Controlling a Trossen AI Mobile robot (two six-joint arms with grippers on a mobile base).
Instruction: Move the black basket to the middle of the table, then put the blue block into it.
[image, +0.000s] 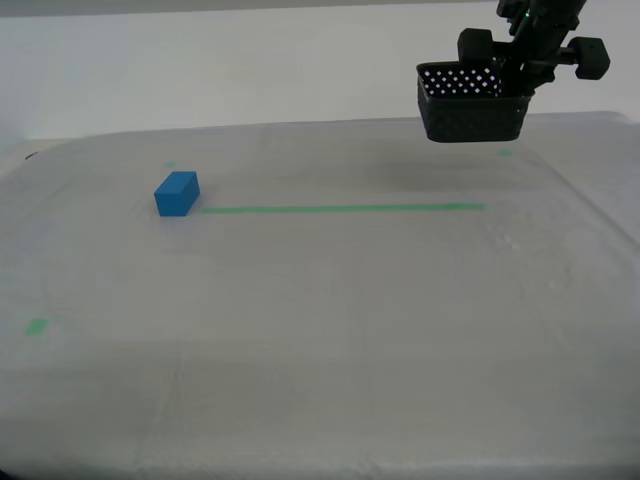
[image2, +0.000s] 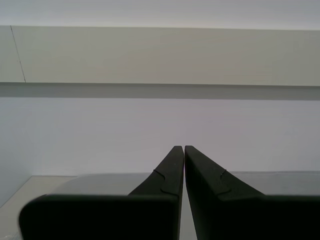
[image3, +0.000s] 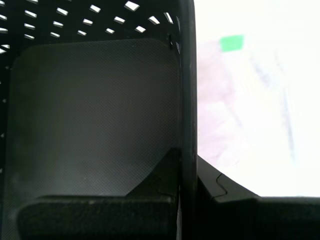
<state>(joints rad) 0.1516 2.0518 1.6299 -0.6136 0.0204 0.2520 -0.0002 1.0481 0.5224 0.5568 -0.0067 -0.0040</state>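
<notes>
We hold the black basket (image: 470, 104) in the air with my first gripper (image3: 186, 165), its fingers (image3: 150, 182) clamped on one wall, one inside and one outside. The basket hangs clear above the table (image: 320, 340) at the far side of the exterior view's right, its shadow below. The blue block (image: 177, 193) sits on the table toward the exterior view's left, at the end of the green tape line (image: 340, 208). My second gripper (image2: 184, 152) faces a pale wall, fingers pressed together, grasping nothing.

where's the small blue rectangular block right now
The small blue rectangular block sits on the table toward the exterior view's left, at the green tape line's end.
</notes>
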